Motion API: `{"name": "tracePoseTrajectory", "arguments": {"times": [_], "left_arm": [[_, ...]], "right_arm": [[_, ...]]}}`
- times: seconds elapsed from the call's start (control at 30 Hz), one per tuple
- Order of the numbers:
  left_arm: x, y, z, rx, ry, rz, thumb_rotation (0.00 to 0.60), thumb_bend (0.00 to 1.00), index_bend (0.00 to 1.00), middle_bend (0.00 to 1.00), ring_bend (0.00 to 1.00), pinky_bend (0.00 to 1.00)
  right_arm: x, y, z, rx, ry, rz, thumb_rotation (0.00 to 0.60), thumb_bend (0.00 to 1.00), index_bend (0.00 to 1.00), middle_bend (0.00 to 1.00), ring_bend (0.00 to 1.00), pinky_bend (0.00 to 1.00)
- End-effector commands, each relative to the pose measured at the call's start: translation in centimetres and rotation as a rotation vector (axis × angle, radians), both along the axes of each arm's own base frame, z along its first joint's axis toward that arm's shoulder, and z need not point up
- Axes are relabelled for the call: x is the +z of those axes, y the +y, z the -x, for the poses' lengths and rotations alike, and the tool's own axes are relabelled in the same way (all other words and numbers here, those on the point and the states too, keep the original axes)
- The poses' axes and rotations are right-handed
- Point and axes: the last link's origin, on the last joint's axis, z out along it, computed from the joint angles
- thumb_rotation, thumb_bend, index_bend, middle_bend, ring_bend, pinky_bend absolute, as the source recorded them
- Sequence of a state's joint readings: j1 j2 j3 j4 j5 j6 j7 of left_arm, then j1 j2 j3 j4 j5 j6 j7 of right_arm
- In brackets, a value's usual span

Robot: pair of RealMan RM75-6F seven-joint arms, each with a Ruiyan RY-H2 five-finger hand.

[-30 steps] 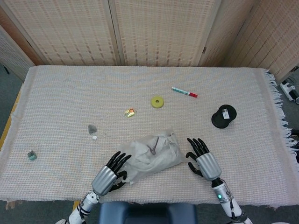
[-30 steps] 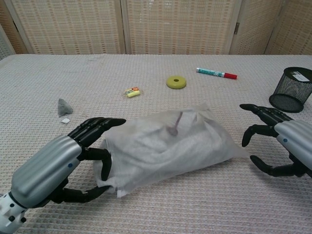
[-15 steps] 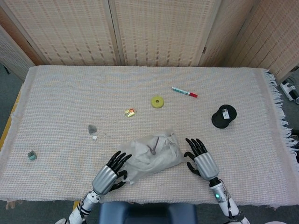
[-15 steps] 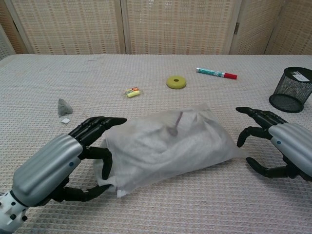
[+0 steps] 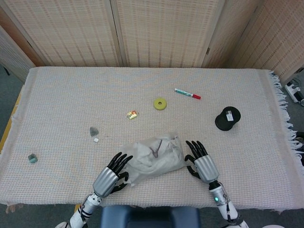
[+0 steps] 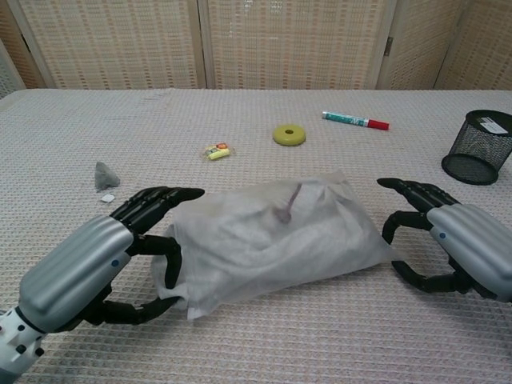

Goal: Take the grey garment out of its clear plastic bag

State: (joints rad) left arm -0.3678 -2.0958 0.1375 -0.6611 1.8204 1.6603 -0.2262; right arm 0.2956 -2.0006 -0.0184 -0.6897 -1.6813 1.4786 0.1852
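The clear plastic bag [image 5: 156, 156] with the grey garment inside lies near the table's front edge, and in the chest view the bag [image 6: 272, 236] looks crumpled and closed. My left hand [image 5: 112, 175] sits at the bag's left end. Its fingers [image 6: 152, 206] are spread along the top edge and the thumb curls by the lower corner, touching the plastic without a clear grip. My right hand [image 5: 200, 161] is open, and it hovers just off the bag's right end, seen as the right hand [image 6: 445, 238] in the chest view.
Behind the bag lie a yellow ring [image 5: 160, 103], a green-and-red marker [image 5: 187, 93] and a small yellow packet [image 5: 132, 114]. A black mesh cup [image 5: 227, 118] stands to the right. A grey scrap [image 5: 94, 131] and a small green block [image 5: 32, 158] lie to the left.
My right hand has moved left, closing most of the gap to the bag's right end. The left hand and the bag have barely shifted.
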Motion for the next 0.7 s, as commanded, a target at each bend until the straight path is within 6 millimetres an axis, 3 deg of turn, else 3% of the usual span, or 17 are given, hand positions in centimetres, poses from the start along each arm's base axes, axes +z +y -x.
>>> {"name": "tracePoseTrajectory", "arguments": {"times": [0.03, 0.4, 0.7], "left_arm": [[0.0, 0.0, 0.0, -0.002, -0.001, -0.001, 0.6, 0.45, 0.67, 0.1, 0.0, 0.02], [0.4, 0.2, 0.0, -0.002, -0.004, -0.012, 0.6, 0.45, 0.67, 0.1, 0.0, 0.02], [2.2, 0.8, 0.8, -0.04, 0.022, -0.075, 0.6, 0.46, 0.67, 0.1, 0.0, 0.02]], "right_arm": [[-0.1, -0.1, -0.2, -0.001, -0.017, 0.01, 0.6, 0.36, 0.52, 0.06, 0.0, 0.0], [0.0, -0.3, -0.5, -0.005, -0.034, 0.045, 0.6, 0.36, 0.67, 0.12, 0.0, 0.0], [2.3, -0.9, 0.8, -0.025, 0.003, 0.108, 0.6, 0.36, 0.72, 0.15, 0.0, 0.0]]}}
